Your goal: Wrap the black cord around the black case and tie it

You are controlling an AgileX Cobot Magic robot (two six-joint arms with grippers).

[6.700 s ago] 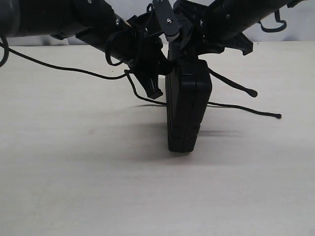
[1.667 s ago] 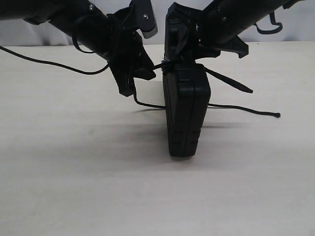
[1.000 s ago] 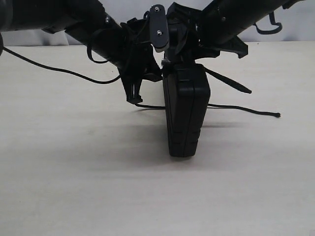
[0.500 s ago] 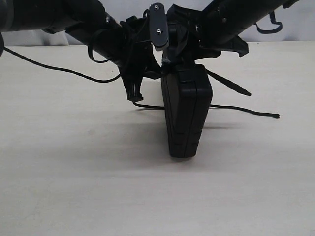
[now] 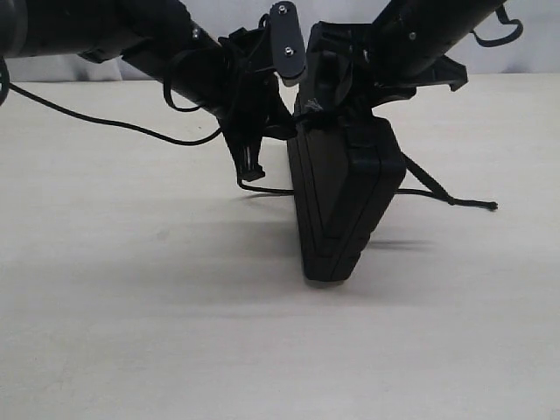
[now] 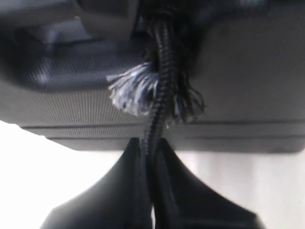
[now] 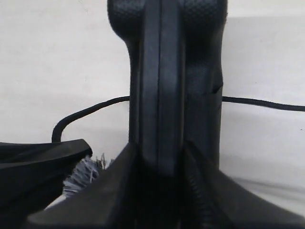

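The black case [image 5: 343,210] stands on its narrow edge on the table, its top leaning to the right. My right gripper [image 5: 348,103] holds the case's top edge; in the right wrist view the case [image 7: 159,90] runs up from between the fingers [image 7: 119,191]. My left gripper [image 5: 284,129] sits close against the case's top left and is shut on the black cord [image 6: 159,71], whose frayed tip [image 6: 129,89] shows just beyond the fingers, in front of the case wall [image 6: 248,90]. More cord [image 5: 105,122] trails left on the table, and its other end [image 5: 492,206] lies to the right.
The pale table [image 5: 131,332] spreads around the case. Cord lies on the table behind the case [image 7: 81,114] on both sides. Both black arms [image 5: 149,44] crowd the space above the case. The left gripper's finger [image 7: 38,160] shows beside the right gripper.
The case has tipped, its top swinging right with the right gripper. The cord on the table at the right has stayed where it was. The left gripper has stayed by the case's top left.
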